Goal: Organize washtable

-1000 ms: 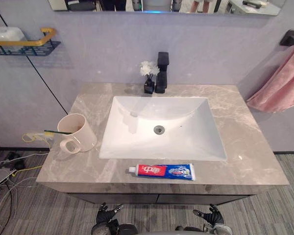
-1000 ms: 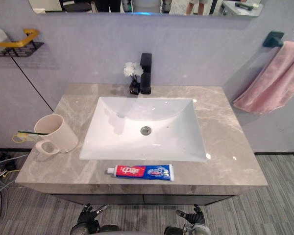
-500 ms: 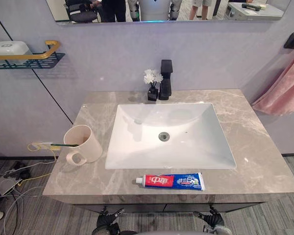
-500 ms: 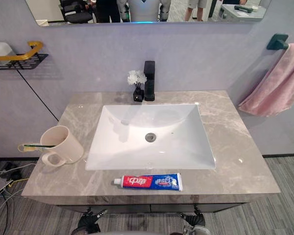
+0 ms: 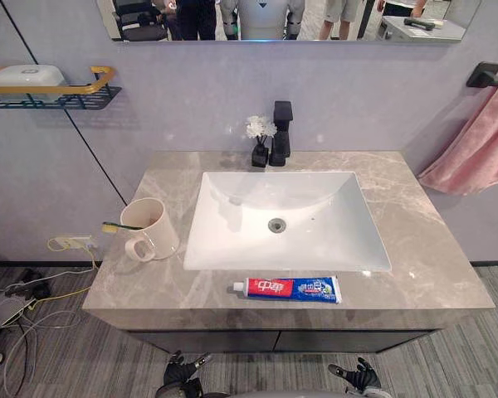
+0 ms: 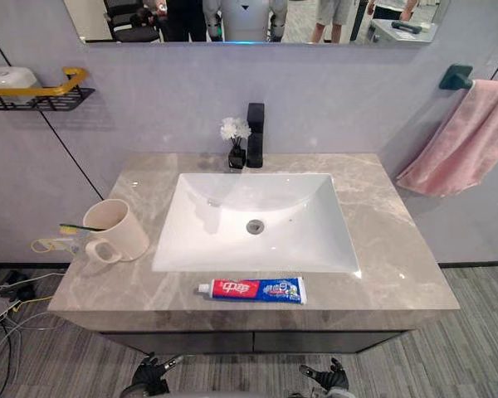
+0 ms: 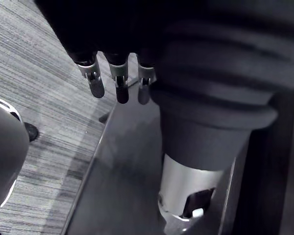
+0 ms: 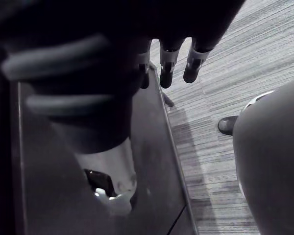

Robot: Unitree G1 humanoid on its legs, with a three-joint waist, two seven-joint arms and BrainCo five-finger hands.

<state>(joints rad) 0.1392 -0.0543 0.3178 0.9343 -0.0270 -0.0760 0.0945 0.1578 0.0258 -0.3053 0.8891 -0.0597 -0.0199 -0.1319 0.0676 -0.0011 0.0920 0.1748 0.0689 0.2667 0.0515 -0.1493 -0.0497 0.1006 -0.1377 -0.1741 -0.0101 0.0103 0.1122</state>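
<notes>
Washtable (image 5: 432, 274): grey marbled top, white sink (image 5: 286, 224) being set in its middle. Toothpaste tube (image 5: 287, 288): being borne flat on the front strip, just before the sink, cap toward the left. Cream mug (image 5: 152, 229): being stood upright left of the sink, a toothbrush (image 5: 124, 225) being propped inside. Black faucet (image 5: 281, 129) and flower vase (image 5: 260, 149): being stood side by side behind the sink. Pink towel (image 5: 473, 141): being hung on the right wall. Left hand (image 7: 121, 84), right hand (image 8: 166, 73): being held low before the cabinet, fingers being held loose and straight, nothing being grasped
</notes>
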